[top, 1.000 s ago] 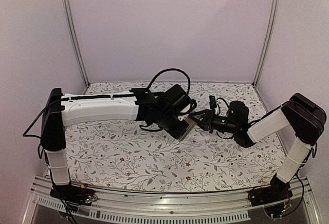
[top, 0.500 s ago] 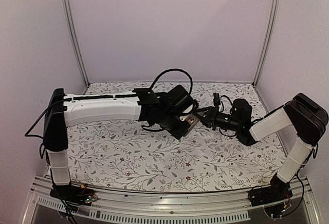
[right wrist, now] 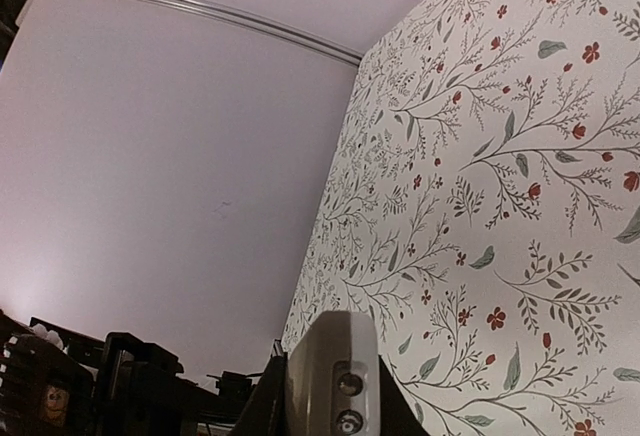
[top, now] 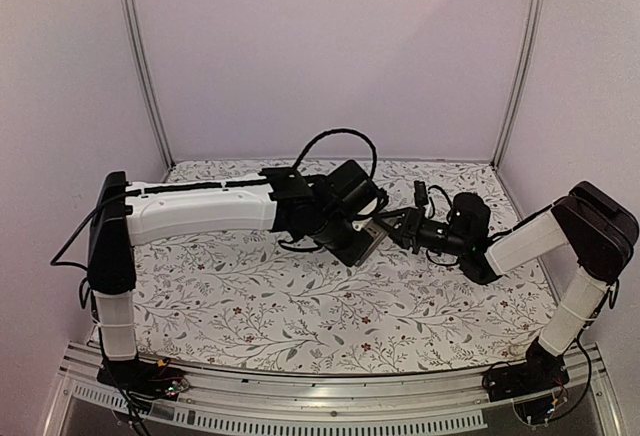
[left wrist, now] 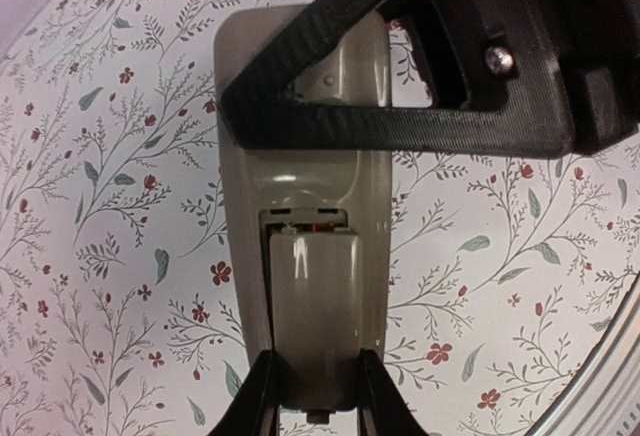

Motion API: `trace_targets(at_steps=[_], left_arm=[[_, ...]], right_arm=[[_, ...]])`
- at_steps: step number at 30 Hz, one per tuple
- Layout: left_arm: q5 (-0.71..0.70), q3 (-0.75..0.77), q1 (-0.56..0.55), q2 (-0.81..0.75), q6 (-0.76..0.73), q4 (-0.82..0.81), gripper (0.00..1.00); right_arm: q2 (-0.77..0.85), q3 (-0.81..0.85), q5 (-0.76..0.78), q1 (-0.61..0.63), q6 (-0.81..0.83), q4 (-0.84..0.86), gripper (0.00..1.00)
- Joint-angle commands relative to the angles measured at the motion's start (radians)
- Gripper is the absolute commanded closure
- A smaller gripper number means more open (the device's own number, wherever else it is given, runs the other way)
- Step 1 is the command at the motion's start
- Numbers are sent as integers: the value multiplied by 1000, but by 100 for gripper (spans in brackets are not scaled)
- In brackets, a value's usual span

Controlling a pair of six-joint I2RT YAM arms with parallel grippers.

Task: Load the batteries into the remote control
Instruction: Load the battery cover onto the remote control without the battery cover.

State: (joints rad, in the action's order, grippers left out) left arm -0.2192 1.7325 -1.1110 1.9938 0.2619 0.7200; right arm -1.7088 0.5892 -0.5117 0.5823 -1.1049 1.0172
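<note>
Remote control (left wrist: 305, 191) (1, back up) sits pinched by one end in right gripper, its battery cover between left gripper's fingertips.

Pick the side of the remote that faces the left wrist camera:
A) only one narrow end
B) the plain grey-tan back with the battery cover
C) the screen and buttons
B: the remote control shows its plain grey-tan back, with the battery cover on the lower half held between the fingertips of the left gripper; no screen or buttons are visible.
</note>
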Motion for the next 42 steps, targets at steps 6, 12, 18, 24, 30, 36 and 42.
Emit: trace_targets(at_steps=[6,12,18,24,30,36,42], left_arm=[[4,15,22,38,3,17,80],[-2,16,23,36,4,16,80],[-46,24,4,33,-30,17,80],[-76,29,-4,35,-36,25,80],[-63,29,-4,41,-36,28,80],[-27,42,-4,50,-34,28,79],[-6,55,-4,64,-33,36,78]], right_arm=[[5,-8,-27,8,-13,54,100],[-7,-6,-27,19,-17,63,100],[-36,-3,-29,19,-46,83,100],[-40,-3,-24,20,-51,77,100],[-42,-2,-27,20,-53,92,100],[-40,-3,-32,22,-53,115,100],[-35,-2,-31,30,-47,123,100]])
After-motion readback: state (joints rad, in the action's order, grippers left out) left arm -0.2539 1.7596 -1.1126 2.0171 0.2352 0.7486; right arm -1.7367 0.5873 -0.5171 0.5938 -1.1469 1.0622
